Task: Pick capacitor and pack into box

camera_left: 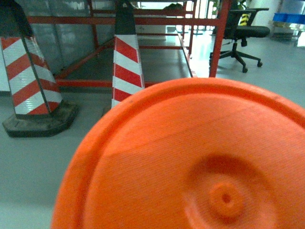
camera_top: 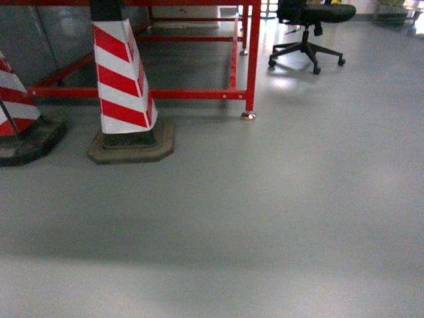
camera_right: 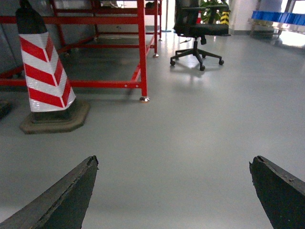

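Right wrist view is showing the right gripper (camera_right: pixel 174 191) nearest of all, its two dark fingers (camera_right: pixel 62 200) spreading wide apart at the bottom corners and gripping nothing, with only bare grey floor (camera_right: pixel 190 133) lying between them. Left wrist view is being filled in its lower half by a big orange disc (camera_left: pixel 190 162) with a raised rim and a small hub, sitting right up against the lens; the left gripper's fingers are not showing there, so I cannot tell how they are standing. The pale pink box is not appearing in any of the three views, so I cannot tell where it is, and I cannot tell where the capacitor is either.

Further out, a red-and-white striped cone (camera_top: pixel 122 79) is standing upright on its dark octagonal base (camera_top: pixel 132 144) on the floor, and a second striped cone (camera_top: pixel 13 99) is peeking in at the left edge of the head view. Just behind them a red metal frame (camera_top: pixel 252 59) is resting on small feet. Well beyond the frame, a black office chair (camera_top: pixel 308 30) on castors is sitting on the shiny floor. At the far end of the room a blue bin (camera_right: pixel 281 18) is showing near the right wall.
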